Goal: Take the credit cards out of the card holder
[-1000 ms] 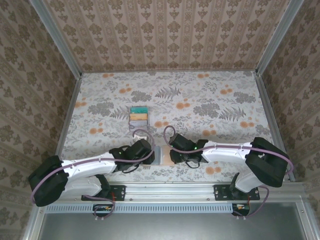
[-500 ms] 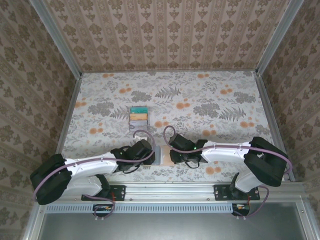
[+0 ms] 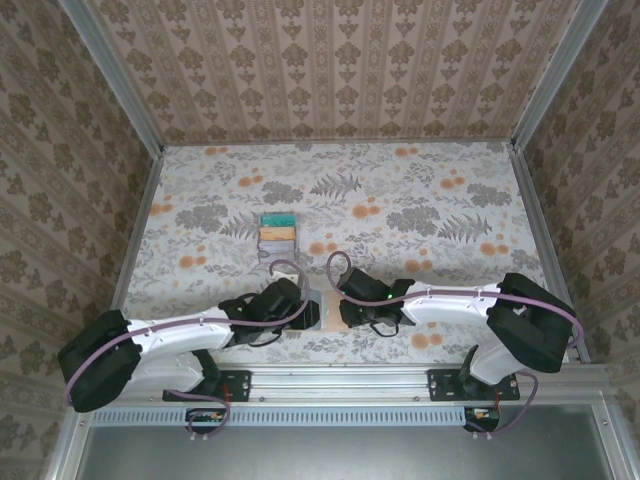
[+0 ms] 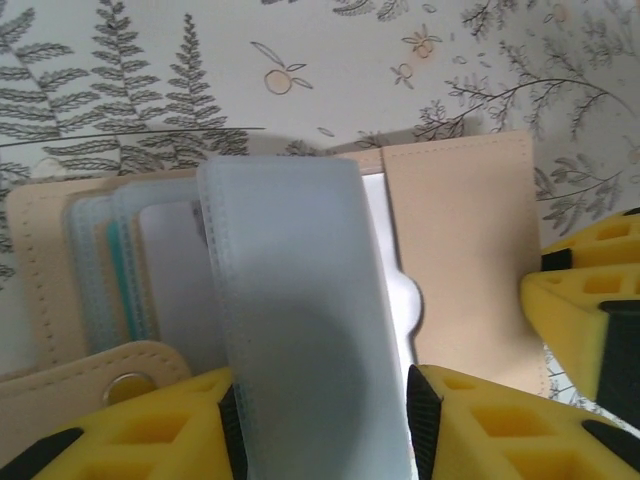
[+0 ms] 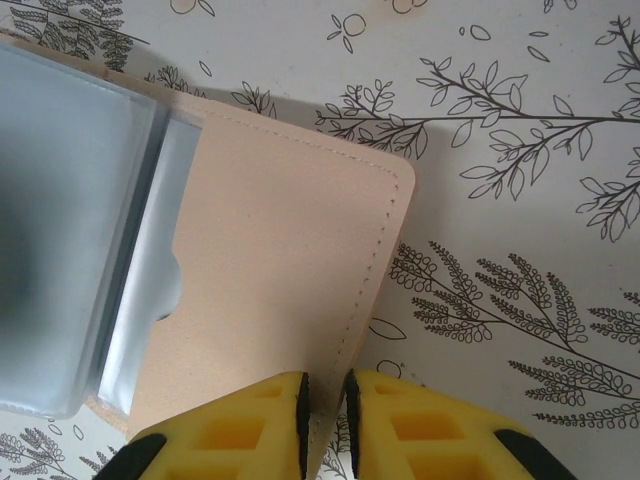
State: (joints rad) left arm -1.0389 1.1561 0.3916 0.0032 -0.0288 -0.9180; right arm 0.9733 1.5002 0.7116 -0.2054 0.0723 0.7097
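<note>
The left gripper [image 4: 320, 400] is open around a clear sleeve [image 4: 290, 300] of the card holder [image 4: 455, 250], near-middle on the table [image 3: 420, 200]. The right gripper [image 5: 324, 400] is pinching its tan panel [image 5: 280, 250]. Overhead, loose credit cards [image 3: 277, 231] are lying farther away.

Tan card holder [image 4: 460, 250], grey-blue inside, teal, yellow and grey-lilac credit cards [image 3: 277, 233], yellow left claw [image 4: 320, 405] and right claw [image 5: 323, 412], white table [image 3: 420, 200] with grey ferns, orange fruit.

one card holder [image 4: 455, 250], three credit cards [image 3: 277, 235] lying loose, one teal, one yellow, one pale grey
</note>
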